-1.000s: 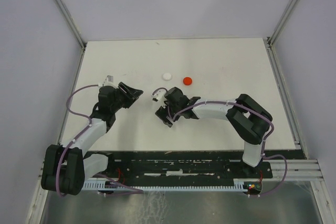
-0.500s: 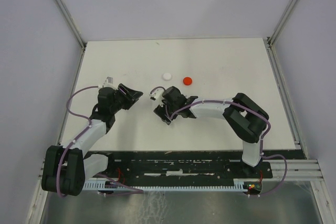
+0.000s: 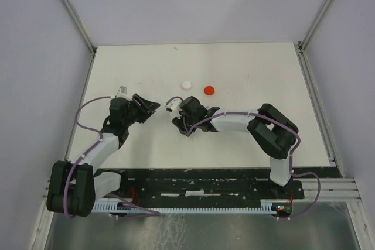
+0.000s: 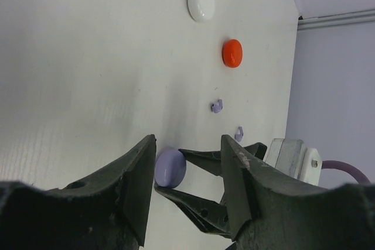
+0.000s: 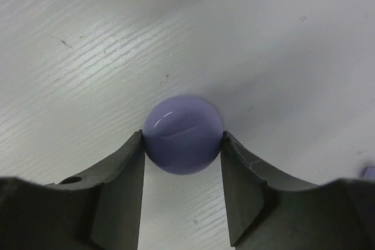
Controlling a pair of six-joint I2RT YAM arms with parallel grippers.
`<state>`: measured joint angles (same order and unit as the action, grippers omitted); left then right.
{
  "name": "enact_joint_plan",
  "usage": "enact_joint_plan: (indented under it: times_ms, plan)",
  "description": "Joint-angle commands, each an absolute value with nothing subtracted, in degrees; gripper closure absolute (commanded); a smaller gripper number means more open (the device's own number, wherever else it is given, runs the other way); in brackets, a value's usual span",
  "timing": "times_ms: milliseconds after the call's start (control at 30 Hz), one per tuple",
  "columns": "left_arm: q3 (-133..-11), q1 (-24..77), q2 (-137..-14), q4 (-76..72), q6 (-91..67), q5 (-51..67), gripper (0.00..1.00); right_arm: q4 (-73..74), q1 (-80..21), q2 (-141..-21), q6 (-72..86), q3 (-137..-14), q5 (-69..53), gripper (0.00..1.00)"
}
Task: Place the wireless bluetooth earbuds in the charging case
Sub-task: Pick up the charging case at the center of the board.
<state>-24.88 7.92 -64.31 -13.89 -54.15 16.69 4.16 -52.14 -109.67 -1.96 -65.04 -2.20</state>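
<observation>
two tiny pale-purple stemmed earbuds (image 4: 217,106) | right claw (image 5: 182,137) pinching purple case (image 5: 183,126) | left claw (image 4: 190,141) half-wide

Glossy smooth purple charging case (image 5: 183,134), matt black plastic jaws, matt white finely grained table (image 5: 88,39)

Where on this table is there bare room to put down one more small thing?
Free: the far strip of the table behind the white disc and red disc, and the wide right side out to the rail. Crowded: the middle, where the right gripper clasps the purple case, the left gripper hangs beside it, and two purple earbuds lie near.
</observation>
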Motion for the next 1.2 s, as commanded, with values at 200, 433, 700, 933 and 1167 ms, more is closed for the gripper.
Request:
enact_joint_plan:
  times_ms: [200,433,700,933,1167]
  plan:
    - [-24.97,7.37,-67.28,-19.52,-56.34,21.32,0.45,1.85,-52.39,-107.22,-4.06,-63.04,0.69,0.67]
    - [-26.19,7.44,-74.21,-28.78,-60.04,35.45,0.46,-1.87,-49.5,-98.7,-3.38,-59.67,-5.5,0.68]
    - [-25.38,8.8,-78.55,-39.35,-61.45,42.25,0.47,2.19,-45.03,-93.83,-2.45,-60.99,-13.26,0.68]
    - [-26.89,13.23,-83.33,-45.75,-62.94,43.87,0.47,3.6,-43.56,-92.68,-1.53,-62.05,-16.0,0.69]
    - [-27.85,15.82,-86.12,-46.63,-62.27,44.19,0.48,3.56,-42.83,-91.96,-0.67,-62.11,-17.26,0.69]
